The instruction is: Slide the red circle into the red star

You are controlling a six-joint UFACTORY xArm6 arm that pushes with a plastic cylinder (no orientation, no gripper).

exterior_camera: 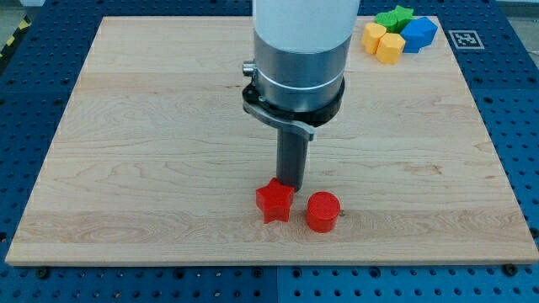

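Note:
The red circle (322, 211) lies near the view's bottom, a little right of centre. The red star (274, 201) lies just to its left, with a small gap between them. My tip (292, 184) stands right behind the star's upper right point, above and left of the circle. It looks to touch or almost touch the star; it is apart from the circle.
At the view's top right lies a cluster: two yellow blocks (383, 41), two green blocks (395, 17) and a blue block (419, 33). The wooden board (126, 126) ends close below the red blocks. A marker tag (464, 38) sits off the board.

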